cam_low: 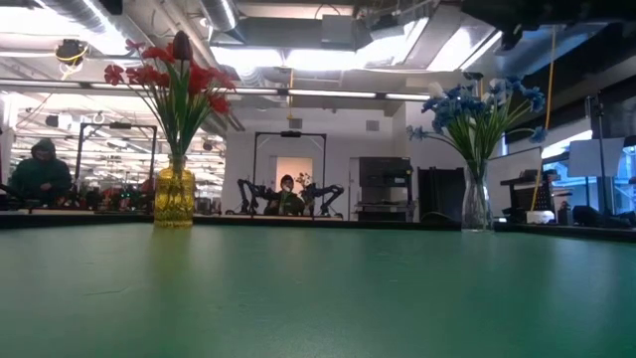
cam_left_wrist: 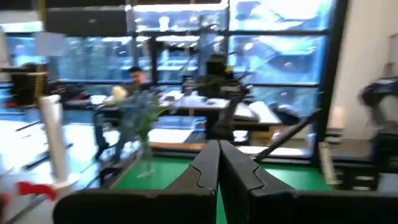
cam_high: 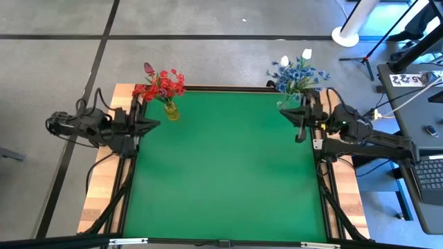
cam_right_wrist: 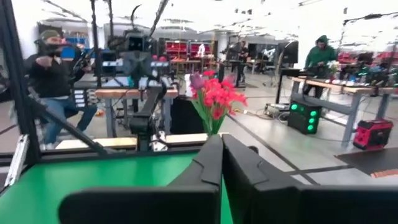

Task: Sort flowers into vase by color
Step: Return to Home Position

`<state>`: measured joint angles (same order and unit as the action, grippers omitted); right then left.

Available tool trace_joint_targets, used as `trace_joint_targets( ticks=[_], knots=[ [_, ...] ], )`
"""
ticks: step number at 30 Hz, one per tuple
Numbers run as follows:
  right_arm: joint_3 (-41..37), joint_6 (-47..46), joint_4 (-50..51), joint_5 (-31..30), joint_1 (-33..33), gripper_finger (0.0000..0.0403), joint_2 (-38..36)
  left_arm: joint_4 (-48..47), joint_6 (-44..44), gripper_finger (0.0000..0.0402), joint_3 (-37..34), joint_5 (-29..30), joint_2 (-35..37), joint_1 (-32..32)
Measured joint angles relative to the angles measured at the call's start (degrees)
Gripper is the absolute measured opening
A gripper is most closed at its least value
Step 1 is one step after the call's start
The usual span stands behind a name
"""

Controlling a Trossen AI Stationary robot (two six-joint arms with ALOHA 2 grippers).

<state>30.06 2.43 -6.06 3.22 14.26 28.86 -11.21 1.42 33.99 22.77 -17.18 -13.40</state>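
Observation:
Red flowers [cam_high: 163, 86] stand with their stems in a yellow vase [cam_high: 171, 111] at the green mat's far left corner. Blue and white flowers [cam_high: 297, 72] stand in a clear vase [cam_high: 287, 104] at the far right corner. The low view shows both bunches upright, the red [cam_low: 174, 75] and the blue [cam_low: 477, 104]. My left gripper [cam_high: 154, 124] is shut and empty at the mat's left edge, just near of the yellow vase. At the right edge, beside the clear vase, my right gripper [cam_high: 285, 111] is also shut and empty. Both point level across the table.
The green mat [cam_high: 221, 173] lies bare between the arms. A white stand base [cam_high: 345, 34] and a tripod stand beyond the far right corner. A laptop [cam_high: 429, 176] sits off the table's right side. People work at benches in the room behind.

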Motion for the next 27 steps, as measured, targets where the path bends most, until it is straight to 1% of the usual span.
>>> trace_joint_targets(
  ticks=[1,4,6,9,13,15,19,23,27],
  knots=[
    [0.0,-0.1,0.3,-0.7,0.0,0.0012,-0.6,0.7,-0.2,0.0002,-0.7,-1.4,0.6,0.4],
    [-0.9,-0.4,-0.5,-1.2,0.0,0.0020,-1.5,2.7,-0.9,0.0001,-3.6,-2.8,0.8,1.8],
    [-2.4,-0.4,-0.4,-1.2,0.0,0.0013,-2.2,4.3,-1.4,0.0001,-6.2,-4.3,0.6,2.7],
    [-4.5,-0.7,2.3,-1.2,0.0,0.0004,-4.5,6.3,-2.4,0.0001,-9.4,-6.1,0.6,4.2],
    [-7.4,-2.1,2.3,-1.3,0.0,0.0006,-10.4,5.4,-3.9,0.0000,-10.0,-6.3,2.1,5.9],
    [-8.3,-2.1,3.9,-2.1,0.0,0.0003,-14.3,4.8,-3.0,0.0000,-10.0,-7.1,3.6,6.6],
    [-9.7,-2.0,7.3,-4.1,0.0,0.0003,-21.9,-0.3,-2.9,0.0000,-10.0,-6.0,8.0,8.5],
    [-13.5,-2.0,7.8,-3.6,0.0,0.0002,-28.7,0.1,-4.9,0.0000,-12.1,-7.4,12.2,9.7],
    [-18.0,-2.0,5.6,-2.3,0.0,0.0001,-28.4,9.9,-5.9,0.0000,-18.6,-8.5,13.5,10.2]
  ],
)
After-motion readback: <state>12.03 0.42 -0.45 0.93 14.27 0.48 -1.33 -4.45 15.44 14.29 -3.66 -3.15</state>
